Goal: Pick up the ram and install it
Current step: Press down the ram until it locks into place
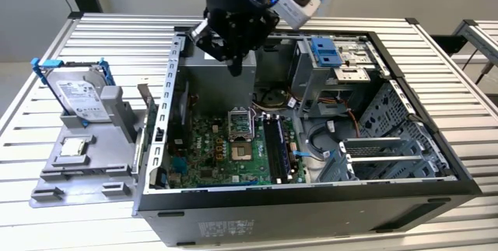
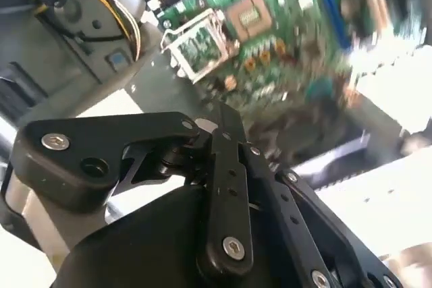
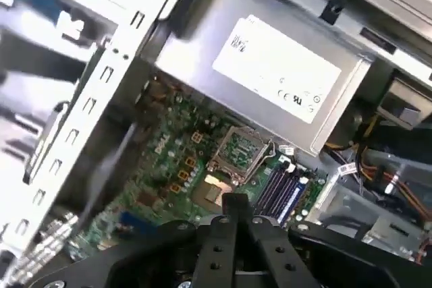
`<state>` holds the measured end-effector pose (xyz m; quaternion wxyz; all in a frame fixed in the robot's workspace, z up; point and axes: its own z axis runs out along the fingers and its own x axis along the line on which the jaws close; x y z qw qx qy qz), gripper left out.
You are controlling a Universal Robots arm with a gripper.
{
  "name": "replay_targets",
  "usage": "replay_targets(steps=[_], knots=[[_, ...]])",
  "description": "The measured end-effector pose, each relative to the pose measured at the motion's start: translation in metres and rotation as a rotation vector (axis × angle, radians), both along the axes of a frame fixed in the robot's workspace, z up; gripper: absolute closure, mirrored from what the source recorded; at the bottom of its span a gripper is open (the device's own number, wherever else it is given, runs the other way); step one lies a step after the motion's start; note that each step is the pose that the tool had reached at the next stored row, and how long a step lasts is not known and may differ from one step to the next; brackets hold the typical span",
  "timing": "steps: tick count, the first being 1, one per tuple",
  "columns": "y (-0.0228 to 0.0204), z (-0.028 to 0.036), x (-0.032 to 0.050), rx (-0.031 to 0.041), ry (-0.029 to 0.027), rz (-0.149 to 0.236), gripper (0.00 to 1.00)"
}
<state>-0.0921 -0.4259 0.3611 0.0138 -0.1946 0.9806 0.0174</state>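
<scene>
The claw (image 1: pixel 235 69) hangs over the far end of the open computer case (image 1: pixel 311 210), tips down. Its fingers (image 2: pixel 228 166) are pressed together, and I see nothing between them. Down below lies the green board (image 1: pixel 233 152). The long ram slots (image 1: pixel 274 146) sit on it, toward the table's (image 1: pixel 46 227) near edge from the claw, and run from far edge to near edge. A thin brown strip (image 1: pixel 143 96) stands by the grey tray (image 1: pixel 78 172), just outside the case, toward the exterior view's left (it may be the ram, I cannot be sure).
</scene>
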Motion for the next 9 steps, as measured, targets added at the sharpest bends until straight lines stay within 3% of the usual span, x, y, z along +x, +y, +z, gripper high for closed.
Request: replay_targets(steps=[4,9], knots=[[0.0102,0.0126,-0.0122,0.0069,0.0068,-0.183,1.0],[0.0199,0.0237,-0.0223,0.0131,0.0132,-0.346,1.0]])
